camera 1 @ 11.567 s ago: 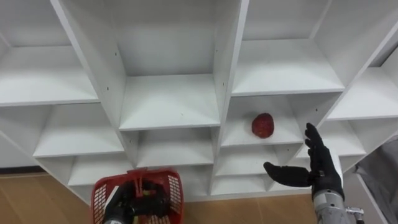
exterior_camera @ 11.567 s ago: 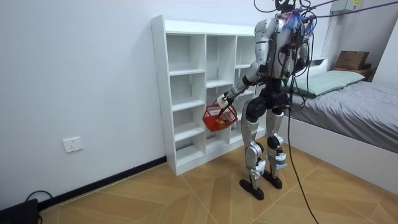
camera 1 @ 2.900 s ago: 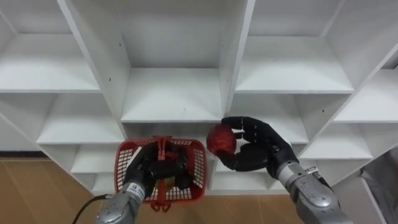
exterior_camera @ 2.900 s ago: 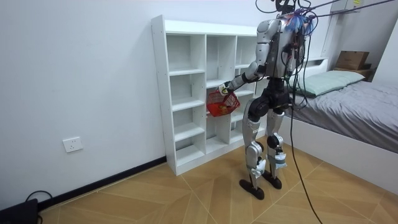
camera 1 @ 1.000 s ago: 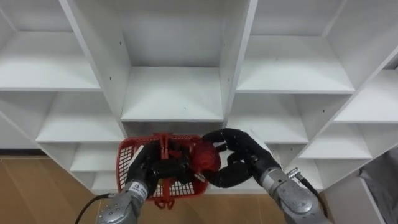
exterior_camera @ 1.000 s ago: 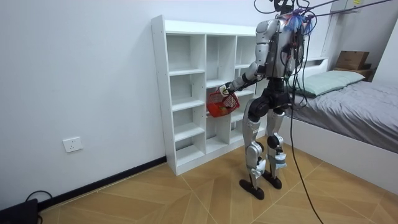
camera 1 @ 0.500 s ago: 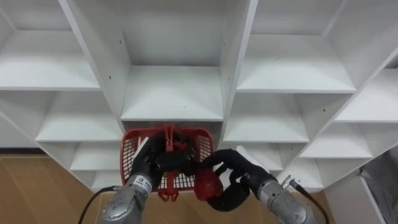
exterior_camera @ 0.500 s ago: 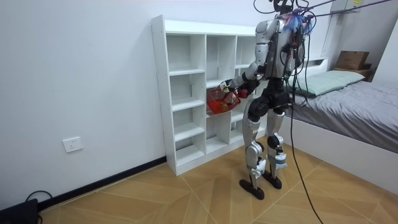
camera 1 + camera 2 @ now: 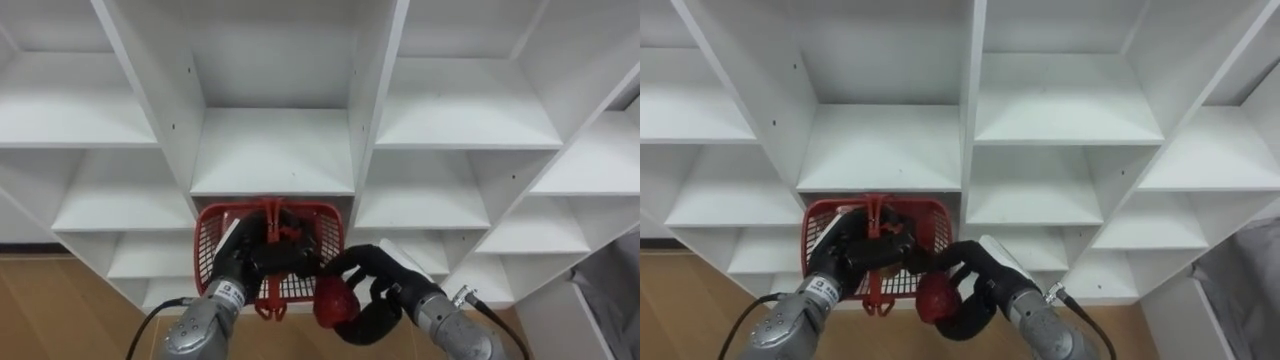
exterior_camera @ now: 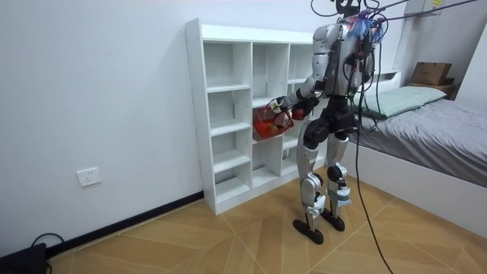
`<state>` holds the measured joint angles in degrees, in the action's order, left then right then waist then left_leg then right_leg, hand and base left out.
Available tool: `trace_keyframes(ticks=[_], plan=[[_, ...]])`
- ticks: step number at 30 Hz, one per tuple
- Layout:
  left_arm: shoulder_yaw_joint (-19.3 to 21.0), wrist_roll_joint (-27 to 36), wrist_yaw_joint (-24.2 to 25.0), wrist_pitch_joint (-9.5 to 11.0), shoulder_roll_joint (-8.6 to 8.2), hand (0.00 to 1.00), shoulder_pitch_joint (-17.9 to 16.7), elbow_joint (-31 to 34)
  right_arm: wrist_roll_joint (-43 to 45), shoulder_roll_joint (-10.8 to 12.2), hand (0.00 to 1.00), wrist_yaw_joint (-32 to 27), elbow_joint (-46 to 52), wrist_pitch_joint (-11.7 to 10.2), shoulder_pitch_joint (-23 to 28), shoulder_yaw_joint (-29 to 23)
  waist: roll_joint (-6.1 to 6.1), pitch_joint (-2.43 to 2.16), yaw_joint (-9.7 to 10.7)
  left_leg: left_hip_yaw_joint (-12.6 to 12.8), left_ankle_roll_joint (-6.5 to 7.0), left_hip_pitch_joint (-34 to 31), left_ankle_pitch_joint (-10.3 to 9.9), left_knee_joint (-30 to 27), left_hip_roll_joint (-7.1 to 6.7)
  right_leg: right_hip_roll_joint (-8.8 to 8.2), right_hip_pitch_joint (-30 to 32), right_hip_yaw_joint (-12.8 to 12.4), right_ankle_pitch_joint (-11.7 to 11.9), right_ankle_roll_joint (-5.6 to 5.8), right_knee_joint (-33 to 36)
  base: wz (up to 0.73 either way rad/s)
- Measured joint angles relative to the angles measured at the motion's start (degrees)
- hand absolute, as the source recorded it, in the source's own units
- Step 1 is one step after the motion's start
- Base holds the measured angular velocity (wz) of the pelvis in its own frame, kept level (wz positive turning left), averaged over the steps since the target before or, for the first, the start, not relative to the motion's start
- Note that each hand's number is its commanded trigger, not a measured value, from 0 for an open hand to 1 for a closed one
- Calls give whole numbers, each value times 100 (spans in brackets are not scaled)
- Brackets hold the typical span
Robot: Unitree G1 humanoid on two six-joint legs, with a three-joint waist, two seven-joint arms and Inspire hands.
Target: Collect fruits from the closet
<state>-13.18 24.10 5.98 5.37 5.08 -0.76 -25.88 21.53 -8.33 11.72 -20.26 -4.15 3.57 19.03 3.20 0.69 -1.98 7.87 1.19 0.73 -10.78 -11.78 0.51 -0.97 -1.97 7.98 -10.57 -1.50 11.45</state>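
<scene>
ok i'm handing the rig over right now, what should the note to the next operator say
The left hand has its fingers shut on the handle of the red basket, held up before the closet.
The right hand is shut on a red fruit, at the basket's near right corner.
Done: the fruit is off the shelf.
Left: lift it over the rim, let go, then check the other shelves.

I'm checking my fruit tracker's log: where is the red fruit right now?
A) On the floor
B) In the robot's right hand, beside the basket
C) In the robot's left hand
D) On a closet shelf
B: the right hand has its fingers curled round the red fruit at the near right corner of the red basket, which the left hand holds by its handle.
</scene>
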Motion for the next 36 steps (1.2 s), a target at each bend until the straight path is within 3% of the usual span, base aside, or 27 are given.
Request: trace_keyframes(ticks=[7, 15, 20, 26, 31, 36], plan=[[-134, 7, 202, 0, 10, 100, -37, 182, -72, -11, 100, -97, -203, -13, 26, 2, -19, -5, -70, -18, 0, -11, 0, 2, 25, -17, -9, 0, 5, 0, -35, 0], [-124, 8, 358, -13, 13, 100, -47, 202, -830, -23, 100, -113, -414, 57, 31, -68, -79, -6, -138, -19, 0, -6, 0, 10, 28, -32, -13, 21, 8, 0, -27, 0], [-131, 3, 376, -107, 18, 100, -48, 202, -1245, 8, 100, -96, -414, 81, -6, -71, -153, 43, -122, -36, 0, -7, 0, 14, 29, -45, -12, 91, 24, 4, -23, 0], [-237, 7, 376, -165, 14, 100, -71, 202, -1539, 8, 100, -96, -409, 256, -70, -71, -143, 37, -135, -42, 0, -29, 0, 15, 16, -47, -4, 86, 24, 4, -61, 0], [-282, 8, 375, -301, -15, 100, -76, 201, -1902, 20, 100, -130, -410, 291, -247, -70, -137, 35, -126, -50, 1, -43, 1, 0, 2, -55, -3, 83, 24, 6, -81, 0], [-276, 23, 365, -298, -7, 100, -75, 204, -2225, 16, 100, -292, -419, 299, -246, -62, -135, 33, -114, -53, 1, -37, 1, 0, 10, -55, -12, 77, 24, 6, -78, 0]])
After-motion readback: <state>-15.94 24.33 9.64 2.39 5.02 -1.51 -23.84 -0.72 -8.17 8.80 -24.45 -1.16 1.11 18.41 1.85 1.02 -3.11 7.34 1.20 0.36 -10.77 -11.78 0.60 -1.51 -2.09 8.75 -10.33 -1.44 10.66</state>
